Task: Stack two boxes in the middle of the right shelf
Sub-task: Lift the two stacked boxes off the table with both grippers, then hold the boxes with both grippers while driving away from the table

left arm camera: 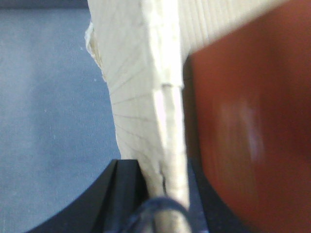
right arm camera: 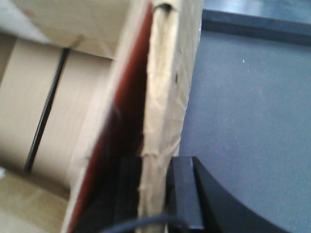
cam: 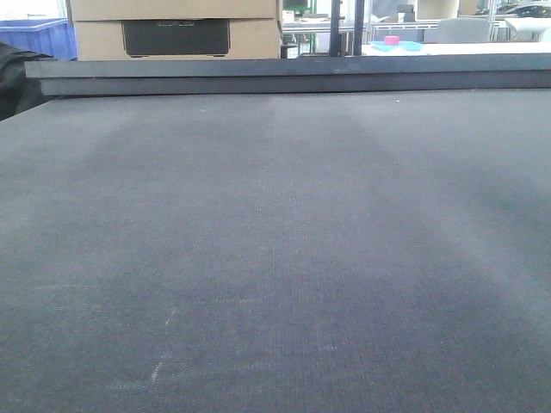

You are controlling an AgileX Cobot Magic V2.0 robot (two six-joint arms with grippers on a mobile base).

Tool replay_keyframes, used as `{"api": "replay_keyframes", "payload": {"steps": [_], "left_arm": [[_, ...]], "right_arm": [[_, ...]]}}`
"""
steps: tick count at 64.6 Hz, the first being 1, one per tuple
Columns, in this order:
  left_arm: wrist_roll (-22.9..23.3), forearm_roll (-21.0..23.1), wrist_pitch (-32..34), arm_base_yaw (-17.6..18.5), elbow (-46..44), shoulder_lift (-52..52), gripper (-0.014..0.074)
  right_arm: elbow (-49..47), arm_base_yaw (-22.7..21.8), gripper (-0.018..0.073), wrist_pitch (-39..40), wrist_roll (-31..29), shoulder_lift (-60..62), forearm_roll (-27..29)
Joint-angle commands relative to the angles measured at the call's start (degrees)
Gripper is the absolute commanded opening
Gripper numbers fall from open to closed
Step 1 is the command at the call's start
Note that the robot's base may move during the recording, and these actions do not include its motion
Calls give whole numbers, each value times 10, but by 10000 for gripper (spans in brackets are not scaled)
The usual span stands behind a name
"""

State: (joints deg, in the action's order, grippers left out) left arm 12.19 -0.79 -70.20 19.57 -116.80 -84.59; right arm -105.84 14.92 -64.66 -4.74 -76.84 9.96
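**Box gripped on both sides, shelf not reached yet**

Status: early, by my read. Left jaws are pressed onto a thin edge of the box, cardboard sandwiched between the black pads. Right jaws do the same on a cardboard edge in the right wrist view. Prob. the same box held from opp. sides, but no view shows both grips at once. The box sits right at the wrists, over or beside the desk. Can't tell if it's lifted or resting.

Shelf isn't in any view, so nothing shows as placed on it. As far as the pics go, carry, set-down and 2nd box are all left to do. Two tan cartons stand one on the other behind the desk's far rim, next to a blue bin. Can't say whether they're part of the job.

Materials and shapes:
- Box: pale tan corrugated board with faint ribbing on the face. The gripped edges are crushed, wrinkled and ragged, so soft and likely to bend under a pinch.
- Red-brown surface just beside the edge: smooth w/ slight sheen, blurred. A similar colour shows against the board in the right wrist view.
- Desk top: dark grey, matte, fine woven grain, flat, w/ a raised bar at the back.
- Jaws: black, matte, blocky w/ curved shoulders.
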Motion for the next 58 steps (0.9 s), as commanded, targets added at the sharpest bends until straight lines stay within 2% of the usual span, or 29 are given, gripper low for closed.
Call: {"api": "replay_keyframes", "payload": {"steps": [1, 32, 58], "left_arm": [[1, 15, 21, 2, -8, 7, -111], [1, 15, 87, 2, -8, 7, -111], [1, 15, 87, 2, -8, 7, -111]], "right_arm": [[-7, -5, -151, 34, -8, 5, -7], [-7, -5, -151, 35, -8, 5, -7], [-7, -5, -151, 35, -8, 5, -7]]}}
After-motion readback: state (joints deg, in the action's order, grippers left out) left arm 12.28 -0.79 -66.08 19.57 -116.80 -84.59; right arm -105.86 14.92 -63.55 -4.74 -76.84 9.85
